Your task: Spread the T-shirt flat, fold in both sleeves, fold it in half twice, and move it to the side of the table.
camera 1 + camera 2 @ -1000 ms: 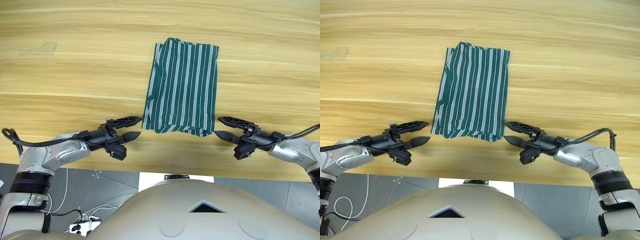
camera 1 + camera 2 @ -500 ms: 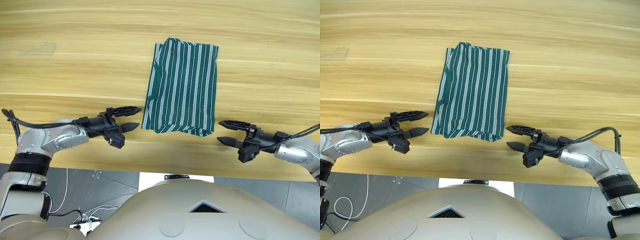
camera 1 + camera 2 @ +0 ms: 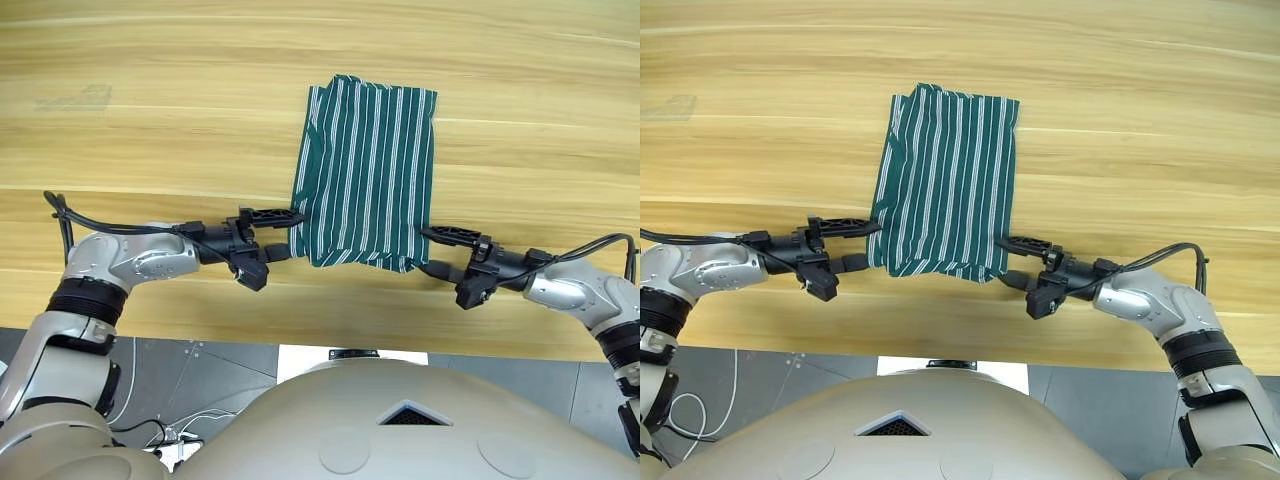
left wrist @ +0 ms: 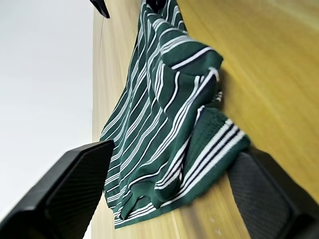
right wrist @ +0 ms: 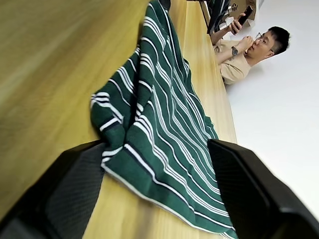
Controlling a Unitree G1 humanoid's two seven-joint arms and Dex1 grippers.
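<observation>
The green T-shirt (image 3: 365,175) with white stripes lies on the wooden table (image 3: 150,130), folded into a long narrow rectangle running away from me. My left gripper (image 3: 293,233) is open at the shirt's near left corner. In the left wrist view that bunched corner (image 4: 199,134) sits between the gripper's two black fingers (image 4: 75,184). My right gripper (image 3: 423,250) is open at the near right corner. There too the striped hem (image 5: 144,149) lies between the spread fingers (image 5: 249,199). Neither gripper holds the cloth.
The table's front edge (image 3: 300,338) runs just behind both wrists, with grey floor and cables (image 3: 170,440) below it. Bare wood stretches to the left and right of the shirt and beyond its far end.
Both grippers have moved inward along the table from either side. Their open fingers now straddle the shirt's two near corners. The shirt has not shifted.
</observation>
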